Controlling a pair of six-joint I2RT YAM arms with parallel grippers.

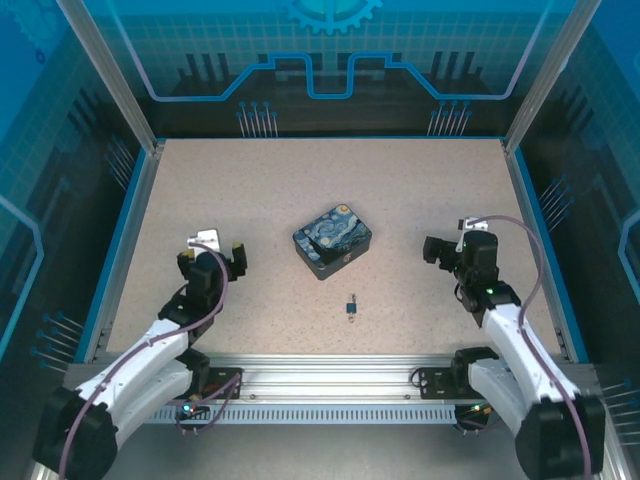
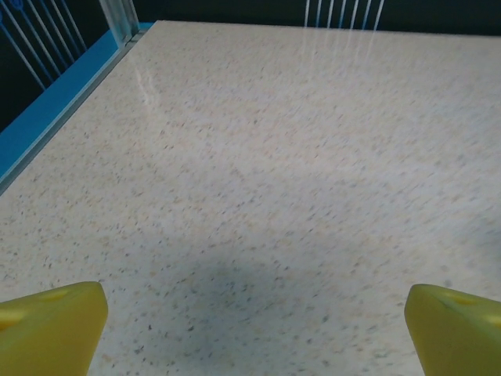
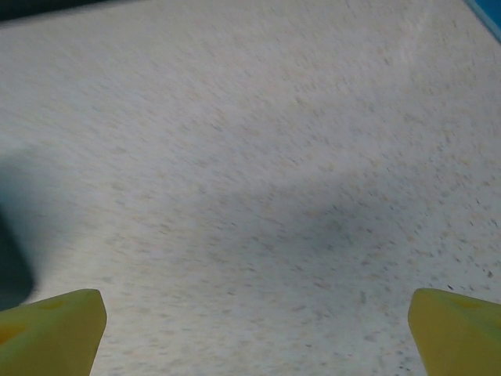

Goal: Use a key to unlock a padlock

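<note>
A tiny dark padlock lies on the speckled table in front of the painted box, between the two arms. A small grey bit at its far end may be the key; at this size I cannot tell them apart for sure. My left gripper hovers left of the box, open, with nothing between its yellow fingertips. My right gripper hovers right of the box, also open and empty, its yellow fingertips wide apart over bare table. Both grippers are well away from the padlock.
The blue-and-yellow swirly-painting box sits mid-table, just behind the padlock. A dark shape at the left edge of the right wrist view is probably that box. Blue rails and dark, blue-patterned walls bound the table.
</note>
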